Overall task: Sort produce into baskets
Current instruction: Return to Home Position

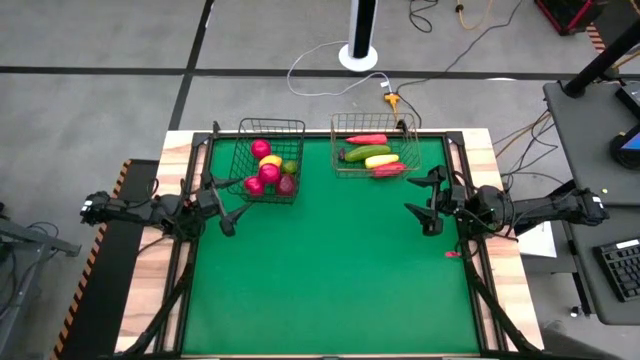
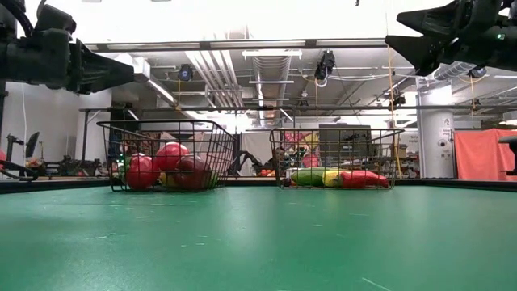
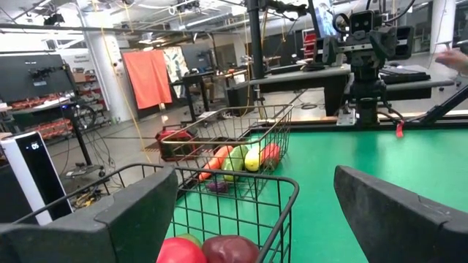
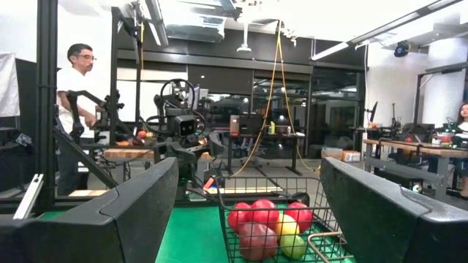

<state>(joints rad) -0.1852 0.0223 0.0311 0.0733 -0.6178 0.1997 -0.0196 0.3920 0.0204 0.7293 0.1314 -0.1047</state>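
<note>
The dark wire basket (image 1: pixel 271 160) stands at the far left of the green mat and holds round red, yellow and green fruits (image 1: pixel 268 172). The lighter wire basket (image 1: pixel 375 145) stands at the far right and holds long red, green and yellow vegetables (image 1: pixel 372 157). My left gripper (image 1: pixel 225 207) is open and empty, above the mat at the table's left edge, near the dark basket. My right gripper (image 1: pixel 428 200) is open and empty, above the mat at the table's right edge, near the lighter basket. Both baskets also show in the low view (image 2: pixel 166 153) (image 2: pixel 335 158).
A small red object (image 1: pixel 453 254) lies at the mat's right edge. The green mat (image 1: pixel 330 270) stretches bare from the baskets to the near edge. A person (image 4: pixel 77 109) stands beyond the table's left side.
</note>
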